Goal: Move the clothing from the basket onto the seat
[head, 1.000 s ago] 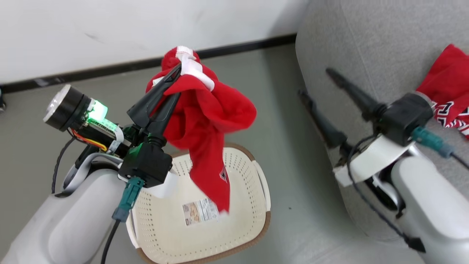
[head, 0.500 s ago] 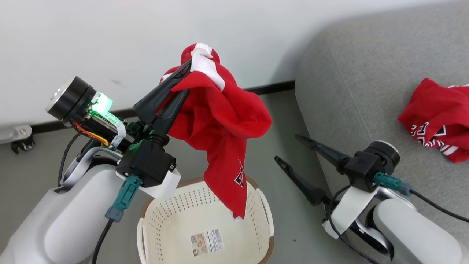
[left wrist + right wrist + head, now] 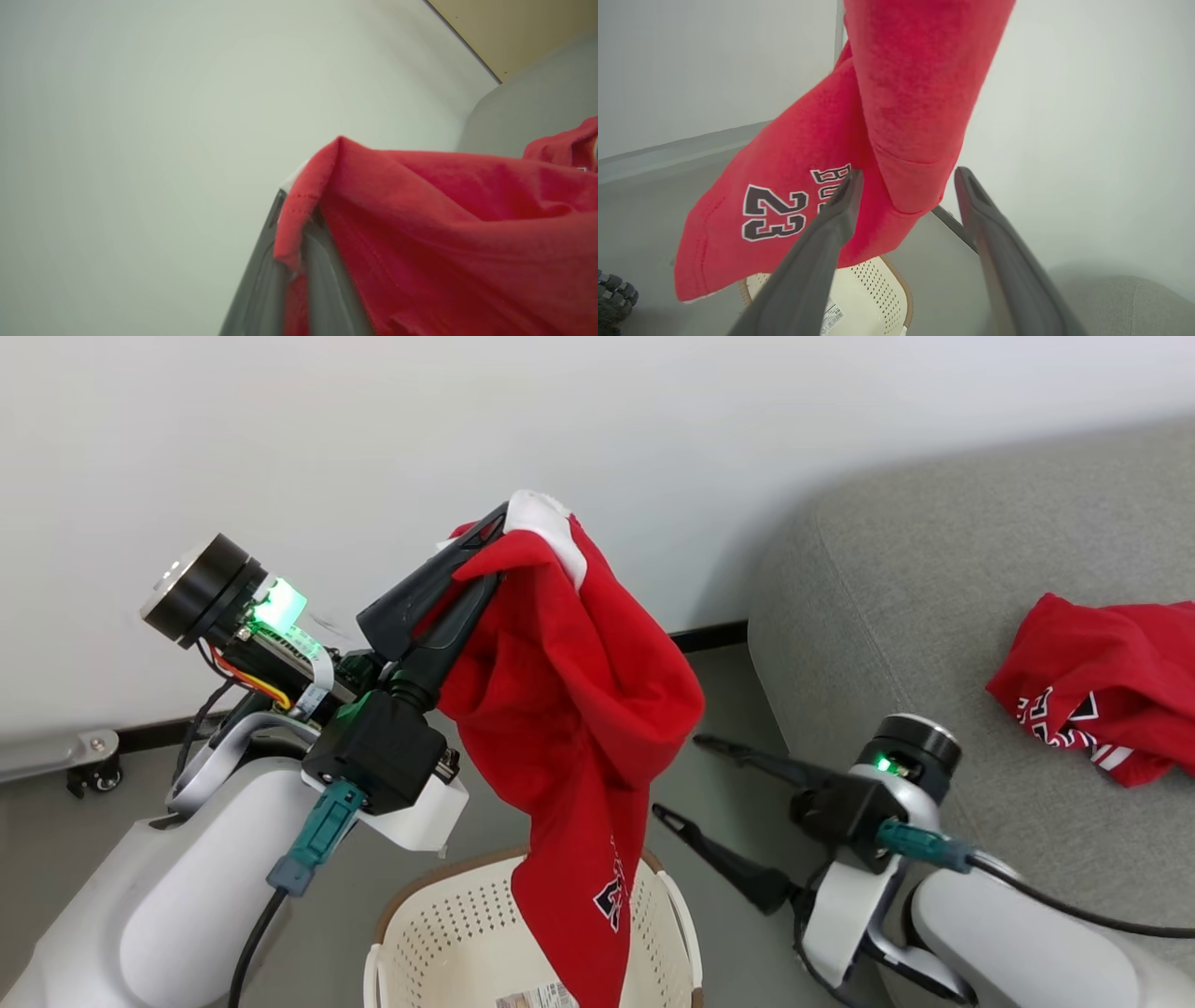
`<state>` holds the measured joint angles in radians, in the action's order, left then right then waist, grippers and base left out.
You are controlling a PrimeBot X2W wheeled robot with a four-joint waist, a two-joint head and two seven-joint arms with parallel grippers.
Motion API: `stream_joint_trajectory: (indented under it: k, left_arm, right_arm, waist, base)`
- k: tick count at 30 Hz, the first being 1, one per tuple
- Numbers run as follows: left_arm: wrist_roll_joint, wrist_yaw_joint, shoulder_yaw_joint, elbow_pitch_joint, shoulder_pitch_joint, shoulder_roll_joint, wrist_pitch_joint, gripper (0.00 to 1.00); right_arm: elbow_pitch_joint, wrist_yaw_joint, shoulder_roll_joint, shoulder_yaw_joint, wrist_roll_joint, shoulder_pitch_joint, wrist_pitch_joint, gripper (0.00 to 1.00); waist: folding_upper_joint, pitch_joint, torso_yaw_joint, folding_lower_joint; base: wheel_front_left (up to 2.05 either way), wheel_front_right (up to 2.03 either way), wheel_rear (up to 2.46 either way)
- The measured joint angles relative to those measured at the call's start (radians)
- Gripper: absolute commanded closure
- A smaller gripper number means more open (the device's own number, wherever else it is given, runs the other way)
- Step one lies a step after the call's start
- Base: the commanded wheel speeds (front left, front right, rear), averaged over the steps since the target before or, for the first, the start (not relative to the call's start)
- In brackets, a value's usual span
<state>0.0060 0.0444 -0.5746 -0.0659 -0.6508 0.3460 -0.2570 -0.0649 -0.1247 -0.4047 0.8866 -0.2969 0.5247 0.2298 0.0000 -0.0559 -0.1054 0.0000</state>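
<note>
My left gripper (image 3: 496,534) is clamped on the trimmed edge of the garment (image 3: 579,709), a light, limp fabric hanging bunched, so one firm pinch should hold; right gripper (image 3: 677,777) gapes empty.

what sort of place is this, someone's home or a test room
Likely a living-room corner, perhaps a staged one: a grey sofa with a red garment on it, a laundry basket on a bare grey floor, and a plain white wall.
</note>
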Motion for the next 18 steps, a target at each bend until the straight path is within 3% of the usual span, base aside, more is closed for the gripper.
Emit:
stream_joint_trajectory:
  k: [8, 18]
  left_arm:
    - [-0.015, -0.012, -0.013, 0.001, 0.000, -0.008, 0.000, 1.00]
    - [-0.032, -0.024, -0.037, 0.006, 0.002, -0.028, 0.000, 1.00]
  right_arm:
    - [-0.016, 0.000, 0.008, 0.083, 0.036, 0.059, -0.007, 0.00]
    - [-0.051, 0.000, 0.030, 0.106, 0.045, 0.119, -0.014, 0.00]
  waist:
    - [0.0000, 0.050, 0.013, 0.0000]
    - [0.0000, 0.089, 0.041, 0.0000]
  base:
    - [0.00, 0.00, 0.00]
    - [0.00, 0.00, 0.00]
